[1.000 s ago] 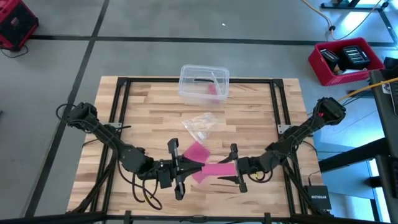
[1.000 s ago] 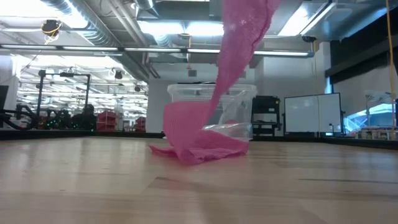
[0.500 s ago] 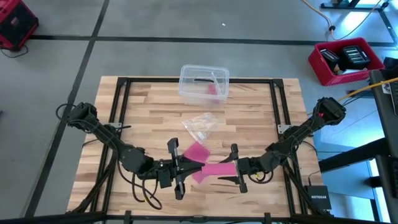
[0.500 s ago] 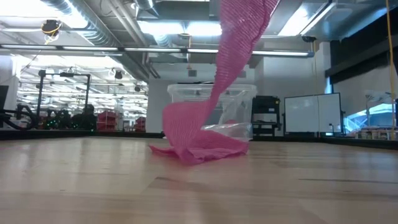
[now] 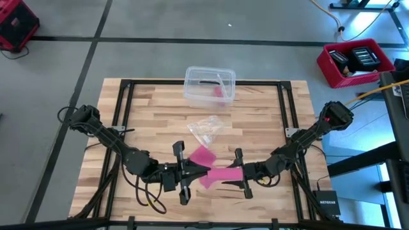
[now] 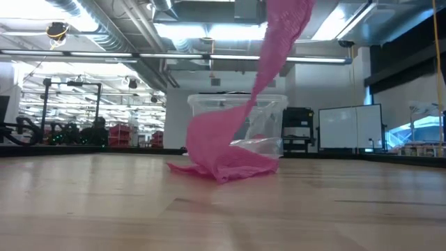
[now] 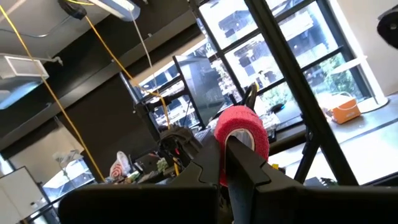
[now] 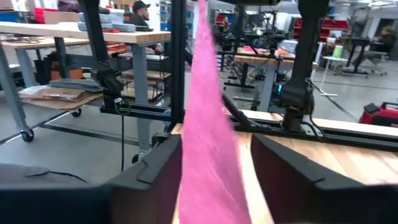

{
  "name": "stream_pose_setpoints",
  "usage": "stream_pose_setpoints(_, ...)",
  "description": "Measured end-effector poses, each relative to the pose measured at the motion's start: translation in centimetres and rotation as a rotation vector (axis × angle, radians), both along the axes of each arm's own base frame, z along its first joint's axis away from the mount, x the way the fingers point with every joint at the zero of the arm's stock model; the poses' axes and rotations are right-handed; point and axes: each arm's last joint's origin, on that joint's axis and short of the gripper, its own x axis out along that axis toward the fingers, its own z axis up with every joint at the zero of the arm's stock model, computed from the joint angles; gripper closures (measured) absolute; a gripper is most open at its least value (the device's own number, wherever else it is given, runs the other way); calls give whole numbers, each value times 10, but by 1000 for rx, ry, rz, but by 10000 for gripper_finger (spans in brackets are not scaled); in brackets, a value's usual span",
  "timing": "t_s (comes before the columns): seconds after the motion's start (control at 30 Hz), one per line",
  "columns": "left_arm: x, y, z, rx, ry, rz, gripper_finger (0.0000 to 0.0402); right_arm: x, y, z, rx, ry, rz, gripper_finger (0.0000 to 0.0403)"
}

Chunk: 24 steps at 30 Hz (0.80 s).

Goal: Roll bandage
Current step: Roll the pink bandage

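Note:
The pink bandage (image 5: 219, 174) is partly wound into a small roll (image 7: 244, 132), on which my left gripper (image 5: 186, 172) is shut near the table's front middle. From the roll a strip (image 6: 273, 56) hangs down to a loose heap (image 6: 224, 159) lying on the wood. My right gripper (image 5: 242, 173) faces the left one from the right. Its fingers are open, and the strip (image 8: 208, 130) runs up between them. My left gripper pinches the bandage's rolled end (image 7: 239, 144) between its two fingers. The fingers come about level from the table's left, tipped slightly up. The roll is lifted clear of the table, with the free strip trailing down from it. My right gripper has the strip between its open fingers (image 8: 155, 171); whether a finger touches it I cannot tell.
A crumpled clear wrapper (image 5: 206, 130) lies behind the bandage at mid table. A clear plastic box (image 5: 209, 84) stands at the far edge. Black frame rails (image 5: 124, 108) run along the table's sides. Bare wood lies to the left and right of both arms.
The hanging part of the strip has swung sideways and now runs less straight from above down to the heap. The heap's upper fold has shifted with it, while its lowest part stays on the wood. Both arms have stayed about in place.

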Motion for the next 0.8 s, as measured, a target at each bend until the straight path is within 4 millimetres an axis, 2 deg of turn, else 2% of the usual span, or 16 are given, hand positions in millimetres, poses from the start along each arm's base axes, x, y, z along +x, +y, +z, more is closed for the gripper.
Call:
stream_pose_setpoints(0.17, 0, 0, 0, -1, -4, -1, 401, 1, 1, -2, -47, -11, 2, 298)
stream_pose_setpoints(0.3, 0, -1, -1, -7, 2, -18, 401, 1, -1, -4, -159, -6, -99, 381)
stream_pose_setpoints(0.33, 0, -3, -2, 6, 10, -41, 401, 1, -3, -4, -198, -9, -138, 391)
stream_pose_setpoints(0.53, -4, -14, -7, -26, 55, -130, 401, -4, -12, 7, -367, -16, -352, 392)
stream_pose_setpoints(0.8, -4, -21, -17, -85, 134, -274, 401, -16, -23, 33, -478, -76, -425, 390)
